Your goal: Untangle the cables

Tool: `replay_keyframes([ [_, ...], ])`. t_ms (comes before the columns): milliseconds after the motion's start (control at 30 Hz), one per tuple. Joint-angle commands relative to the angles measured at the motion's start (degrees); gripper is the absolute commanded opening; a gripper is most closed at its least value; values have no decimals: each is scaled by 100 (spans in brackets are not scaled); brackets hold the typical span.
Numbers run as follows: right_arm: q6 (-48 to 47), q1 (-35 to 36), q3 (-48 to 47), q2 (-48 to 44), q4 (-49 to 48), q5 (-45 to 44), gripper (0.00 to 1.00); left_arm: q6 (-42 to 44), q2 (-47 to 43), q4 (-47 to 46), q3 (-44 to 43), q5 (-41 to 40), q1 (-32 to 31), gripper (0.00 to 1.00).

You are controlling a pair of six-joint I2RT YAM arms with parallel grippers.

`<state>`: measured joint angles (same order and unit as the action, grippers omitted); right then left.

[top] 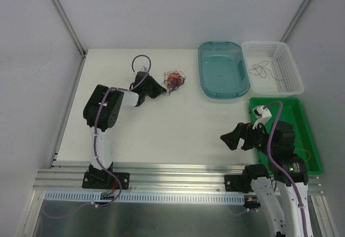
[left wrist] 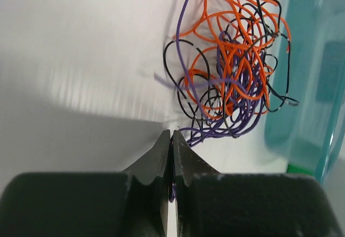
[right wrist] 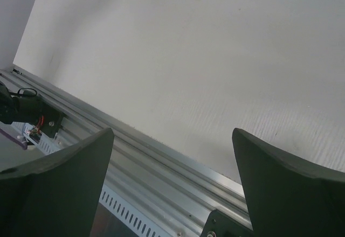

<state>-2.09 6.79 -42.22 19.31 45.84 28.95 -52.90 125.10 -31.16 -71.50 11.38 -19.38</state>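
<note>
The cables (top: 174, 79) lie as one loose knot of orange, black and purple strands in the upper middle of the overhead view, on the white table (top: 178, 129), just left of the teal tray (top: 205, 81) and not touching it. The left gripper (top: 163, 90) reaches in from the left to the knot's near-left edge. In its wrist view the tangle (left wrist: 232, 70) fills the upper right, and the left gripper (left wrist: 171, 134) is clenched with its tips pressed together at the bottom fringe. Purple strands run down to the tips, and a sliver of purple shows in the seam between the fingers, so it seems to pinch one. The right gripper (top: 228, 140) hangs at the lower right beside the green tray (top: 307, 134), well away from the tangle. In its wrist view the right gripper (right wrist: 172, 132) is spread wide, with only the table's edge and the metal rail between the fingers.
</note>
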Motion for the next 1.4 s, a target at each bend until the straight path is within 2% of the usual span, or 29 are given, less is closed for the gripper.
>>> replay_keyframes([
  [0, 60, 24, -260, 450, 221, 77, 97, 246, -1345, -14, 1425, 146, -233, 0],
  [33, 7, 33, -296, 686, 284, 111, 97, 219, -1939, 39, 2134, 172, -312, 0],
  [100, -73, 95, -340, 845, 346, 181, 97, 210, -2540, 302, 2814, 137, -636, 0],
  [133, -99, 130, -349, 994, 337, 190, 97, 228, -3109, 495, 3366, 41, -768, 0],
  [233, -47, 410, -305, 1180, 197, 50, 97, 211, -4199, 1277, 4211, -240, -1427, 0],
  [300, 128, 814, -191, 1312, -13, -432, 97, 88, -4746, 1829, 4713, -451, -1954, 0],
  [367, 339, 1331, -173, 1539, -128, -827, 97, -315, -5572, 1955, 5083, -768, -2323, 1],
  [400, 445, 1525, -86, 1610, -381, -951, 97, -465, -6097, 2086, 5363, -890, -2638, 14],
  [467, 884, 1947, 37, 1733, -724, -1371, 97, -747, -6566, 2289, 5524, -1102, -2878, 27],
  [500, 972, 2410, 82, 1925, -1005, -1548, 97, -765, -6977, 2403, 5559, -1294, -3018, 38],
  [600, 1228, 3388, 21, 2452, -1313, -2427, 97, -503, -7716, 3052, 5403, -1445, -3081, 56],
  [633, 1263, 3608, -6, 2594, -1419, -2612, 97, -240, -7859, 3394, 5332, -1471, -3072, 72],
  [700, 1395, 4267, -15, 3041, -1857, -3289, 97, 138, -8105, 3799, 5017, -1542, -3072, 79],
  [767, 1386, 4733, -67, 3393, -2166, -3666, 99, 359, -8124, 4177, 4805, -1498, -3072, 81],
  [800, 1386, 4796, -85, 3560, -2411, -3703, 97, 438, -8020, 4223, 4630, -1324, -3072, 80],
  [900, 1553, 4823, -77, 4124, -2894, -3739, 79, 465, -7503, 4206, 4348, -972, -3081, 75],
  [1033, 1685, 4823, 82, 4554, -3371, -3827, 39, 780, -6710, 4136, 3935, -813, -3160, 65],
  [1167, 1975, 4823, 248, 4809, -3949, -3274, 46, 931, -6060, 3872, 3635, -663, -3318, 62],
  [1367, 2353, 4849, 486, 5310, -4373, -3026, 47, 826, -5269, 3547, 3635, -540, -3476, 59],
])
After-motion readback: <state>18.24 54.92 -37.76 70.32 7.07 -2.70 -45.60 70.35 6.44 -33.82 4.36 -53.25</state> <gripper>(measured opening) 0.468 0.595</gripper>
